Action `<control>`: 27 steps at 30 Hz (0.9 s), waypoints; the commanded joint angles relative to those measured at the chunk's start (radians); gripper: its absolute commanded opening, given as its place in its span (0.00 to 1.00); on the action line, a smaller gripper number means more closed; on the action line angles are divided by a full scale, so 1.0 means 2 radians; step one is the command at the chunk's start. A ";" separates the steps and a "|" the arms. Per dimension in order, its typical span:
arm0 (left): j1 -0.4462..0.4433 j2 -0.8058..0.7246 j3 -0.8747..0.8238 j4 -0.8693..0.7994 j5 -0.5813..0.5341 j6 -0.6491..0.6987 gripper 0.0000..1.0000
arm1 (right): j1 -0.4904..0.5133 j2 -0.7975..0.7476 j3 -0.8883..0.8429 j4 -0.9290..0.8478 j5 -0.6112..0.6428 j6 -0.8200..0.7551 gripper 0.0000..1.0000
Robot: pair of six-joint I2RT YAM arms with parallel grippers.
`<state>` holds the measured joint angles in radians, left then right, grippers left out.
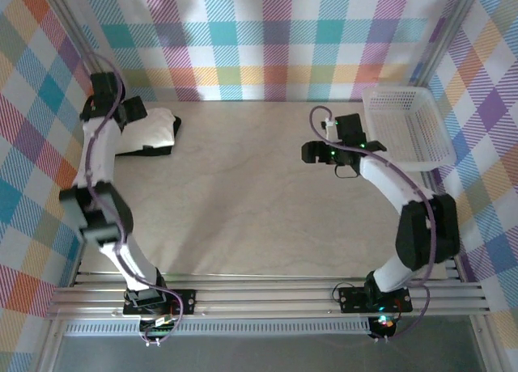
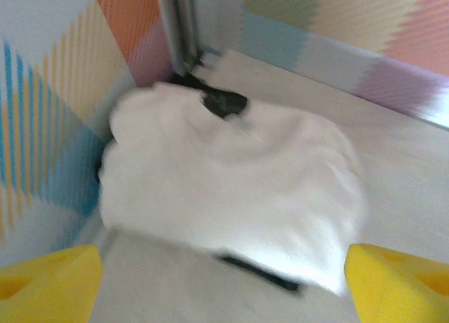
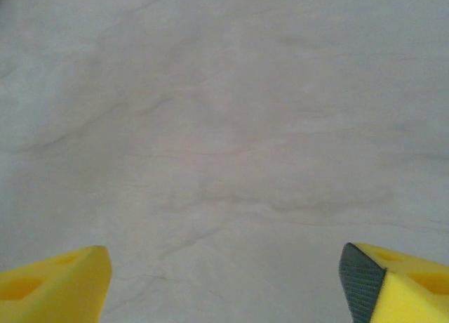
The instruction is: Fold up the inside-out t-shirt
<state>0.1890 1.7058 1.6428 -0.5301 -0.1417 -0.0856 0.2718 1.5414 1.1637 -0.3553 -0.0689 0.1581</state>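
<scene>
The inside-out t-shirt lies as a compact white bundle at the table's far left, near the back corner. In the left wrist view the t-shirt rests on a black garment, whose dark edge peeks out at its top and lower rim. My left gripper hovers at the bundle's left side, open. Its yellow fingertips stand wide apart with nothing between them, and the shirt lies just beyond them. My right gripper is open over bare tabletop at the right, its fingertips wide apart.
A white plastic basket stands at the back right, just beyond the right arm. The black garment shows under the shirt's near edge. Plaid walls enclose the table, with a metal corner post close behind the bundle.
</scene>
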 commanded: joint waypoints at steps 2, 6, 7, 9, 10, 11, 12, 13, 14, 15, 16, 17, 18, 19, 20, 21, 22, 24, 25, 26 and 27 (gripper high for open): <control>-0.022 -0.163 -0.244 0.192 0.060 -0.118 0.94 | 0.000 -0.061 -0.062 0.035 0.121 -0.028 1.00; -0.044 -0.278 -0.463 0.330 -0.021 -0.127 1.00 | -0.004 -0.078 -0.125 0.079 0.193 -0.029 1.00; -0.047 -0.289 -0.500 0.358 -0.042 -0.125 1.00 | -0.006 -0.079 -0.142 0.100 0.207 -0.036 1.00; -0.048 -0.288 -0.550 0.388 -0.073 -0.114 1.00 | -0.010 -0.082 -0.195 0.187 0.225 -0.079 1.00; -0.050 -0.276 -0.559 0.398 -0.076 -0.095 1.00 | -0.013 -0.083 -0.222 0.234 0.225 -0.097 1.00; -0.052 -0.258 -0.568 0.419 -0.074 -0.075 1.00 | -0.017 -0.082 -0.249 0.288 0.216 -0.118 1.00; -0.056 -0.237 -0.571 0.440 -0.067 -0.057 1.00 | -0.023 -0.078 -0.271 0.335 0.203 -0.124 1.00; -0.061 -0.221 -0.571 0.454 -0.063 -0.045 1.00 | -0.028 -0.074 -0.283 0.360 0.195 -0.143 1.00; -0.066 -0.199 -0.574 0.479 -0.058 -0.041 1.00 | -0.034 -0.066 -0.291 0.379 0.187 -0.146 1.00; -0.070 -0.180 -0.582 0.517 -0.046 -0.039 1.00 | -0.041 -0.056 -0.295 0.393 0.177 -0.144 1.00; -0.071 -0.163 -0.587 0.547 -0.028 -0.036 1.00 | -0.048 -0.050 -0.301 0.407 0.165 -0.139 1.00; -0.076 -0.148 -0.578 0.540 -0.026 -0.030 1.00 | -0.056 -0.045 -0.310 0.427 0.151 -0.133 1.00; -0.079 -0.134 -0.575 0.547 -0.020 -0.025 1.00 | -0.064 -0.041 -0.321 0.453 0.136 -0.116 1.00; -0.082 -0.124 -0.577 0.554 -0.017 -0.019 1.00 | -0.066 -0.043 -0.325 0.459 0.129 -0.113 1.00; -0.092 -0.116 -0.586 0.579 -0.019 -0.008 1.00 | -0.071 -0.042 -0.335 0.481 0.115 -0.113 1.00; -0.103 -0.116 -0.595 0.596 -0.024 0.005 1.00 | -0.075 -0.039 -0.344 0.508 0.105 -0.115 1.00; -0.113 -0.119 -0.606 0.614 -0.032 0.013 1.00 | -0.079 -0.036 -0.353 0.527 0.098 -0.113 1.00; -0.117 -0.108 -0.636 0.683 -0.031 0.018 1.00 | -0.092 -0.036 -0.362 0.543 0.082 -0.103 1.00; -0.117 -0.100 -0.640 0.695 -0.024 0.021 1.00 | -0.098 -0.032 -0.366 0.553 0.074 -0.098 1.00; -0.117 -0.084 -0.639 0.707 -0.022 0.021 1.00 | -0.105 -0.027 -0.371 0.568 0.067 -0.091 1.00; -0.121 -0.068 -0.634 0.721 -0.023 0.029 1.00 | -0.114 -0.021 -0.377 0.582 0.057 -0.085 1.00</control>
<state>-0.0444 1.5074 0.3813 0.7288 -0.1944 -0.0830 0.0784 1.4719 0.4358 0.6456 0.1314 -0.0532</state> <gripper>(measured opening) 0.999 0.996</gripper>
